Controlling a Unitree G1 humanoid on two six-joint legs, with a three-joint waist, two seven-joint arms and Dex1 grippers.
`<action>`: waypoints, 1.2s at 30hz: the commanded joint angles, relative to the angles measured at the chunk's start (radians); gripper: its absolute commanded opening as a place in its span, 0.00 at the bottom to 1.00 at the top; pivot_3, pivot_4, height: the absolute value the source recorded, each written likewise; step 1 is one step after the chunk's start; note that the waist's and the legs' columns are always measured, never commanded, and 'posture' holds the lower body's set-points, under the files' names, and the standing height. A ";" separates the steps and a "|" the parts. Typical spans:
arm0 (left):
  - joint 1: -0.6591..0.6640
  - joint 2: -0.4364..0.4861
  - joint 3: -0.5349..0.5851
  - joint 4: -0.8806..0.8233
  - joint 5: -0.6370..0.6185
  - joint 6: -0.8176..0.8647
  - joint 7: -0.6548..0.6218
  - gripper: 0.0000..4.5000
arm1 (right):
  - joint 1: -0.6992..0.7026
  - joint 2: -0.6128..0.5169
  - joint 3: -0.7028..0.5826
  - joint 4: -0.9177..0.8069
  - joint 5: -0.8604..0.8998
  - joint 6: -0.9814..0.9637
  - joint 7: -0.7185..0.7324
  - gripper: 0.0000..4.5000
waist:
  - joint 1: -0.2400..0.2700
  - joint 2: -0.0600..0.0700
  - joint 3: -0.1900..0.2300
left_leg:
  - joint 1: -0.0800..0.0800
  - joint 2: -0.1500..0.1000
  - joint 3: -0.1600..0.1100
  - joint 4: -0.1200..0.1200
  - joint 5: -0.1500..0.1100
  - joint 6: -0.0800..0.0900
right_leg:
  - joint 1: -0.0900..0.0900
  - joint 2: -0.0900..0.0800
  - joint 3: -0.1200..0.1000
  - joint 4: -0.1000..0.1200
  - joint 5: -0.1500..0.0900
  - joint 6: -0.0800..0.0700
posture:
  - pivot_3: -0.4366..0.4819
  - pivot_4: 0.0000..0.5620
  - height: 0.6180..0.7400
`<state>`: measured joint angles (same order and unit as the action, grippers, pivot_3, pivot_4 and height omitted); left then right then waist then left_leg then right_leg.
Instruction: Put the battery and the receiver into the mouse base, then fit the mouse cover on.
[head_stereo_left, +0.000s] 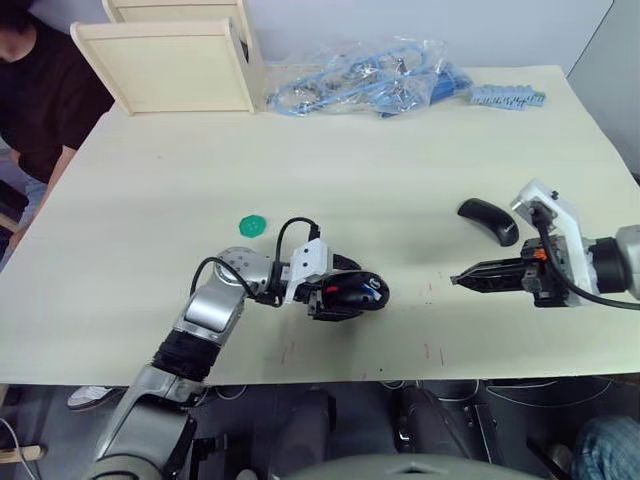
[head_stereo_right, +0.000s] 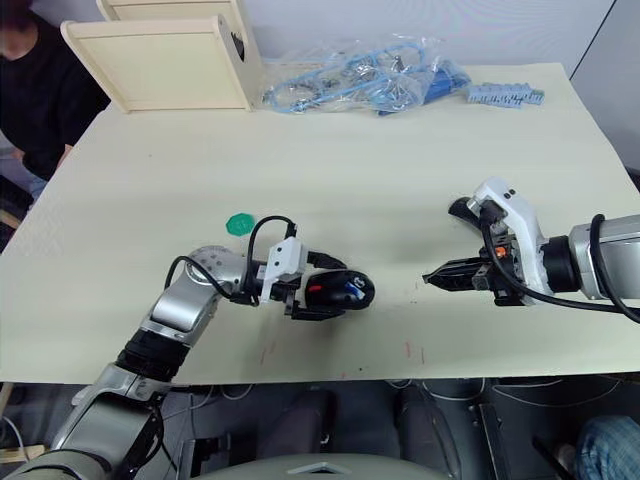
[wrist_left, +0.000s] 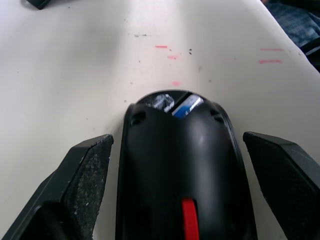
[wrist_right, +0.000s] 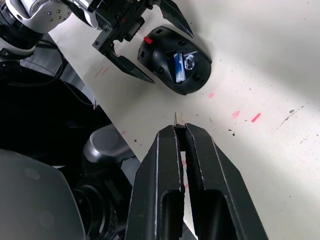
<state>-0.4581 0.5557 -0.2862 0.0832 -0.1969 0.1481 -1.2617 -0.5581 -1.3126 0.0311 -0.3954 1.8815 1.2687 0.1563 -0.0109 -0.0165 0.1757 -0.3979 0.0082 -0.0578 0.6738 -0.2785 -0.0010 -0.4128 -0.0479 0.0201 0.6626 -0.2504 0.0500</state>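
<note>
**Battery seated in base; cover apart**

Mouse base (head_stereo_left: 352, 293) on table (head_stereo_left: 400, 180), near the front edge, between the spread fingers of left gripper (wrist_right: 145, 47), untouched on either side. Battery (wrist_right: 180, 64) lying in the open top compartment (blue label up). Right gripper (wrist_right: 180, 131) pinched on a small thin metallic piece, possibly the receiver. Mouse cover (head_stereo_left: 488, 221) resting well apart, beside the right wrist.

Lab-like workroom: bagged blue parts (head_stereo_left: 360, 75), wooden rack (head_stereo_left: 175, 60).
</note>
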 joint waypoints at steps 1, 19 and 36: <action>-0.019 -0.004 -0.007 -0.041 0.002 0.010 0.003 0.99 | -0.012 -0.003 -0.007 -0.010 0.015 -0.021 -0.002 0.00 | 0.000 0.000 0.000 | 0.000 0.000 0.000 0.000 0.000 0.000 | 0.000 0.000 0.000 0.000 0.000 0.000 | 0.48 0.27 1.00; -0.038 0.003 -0.024 -0.056 0.034 0.023 -0.002 0.99 | -0.016 0.004 0.007 -0.020 0.027 -0.040 -0.018 0.00 | 0.000 0.000 0.000 | 0.000 0.000 0.000 0.000 0.000 0.000 | 0.000 0.000 0.000 0.000 0.000 0.000 | 0.48 0.27 1.00; -0.064 0.011 -0.044 -0.041 0.074 0.024 -0.006 0.99 | -0.026 0.018 0.019 -0.025 0.029 -0.047 -0.029 0.00 | 0.000 0.000 0.000 | 0.000 0.000 0.000 0.000 0.000 0.000 | 0.000 0.000 0.000 0.000 0.000 0.000 | 0.48 0.27 1.00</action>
<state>-0.5067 0.5622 -0.3249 0.0594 -0.1206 0.1820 -1.2633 -0.5665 -1.2920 0.0629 -0.4051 1.8903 1.2383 0.1249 -0.0110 -0.0165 0.1757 -0.3979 0.0081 -0.0578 0.6739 -0.2785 -0.0010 -0.4128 -0.0478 0.0201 0.6627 -0.2504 0.0500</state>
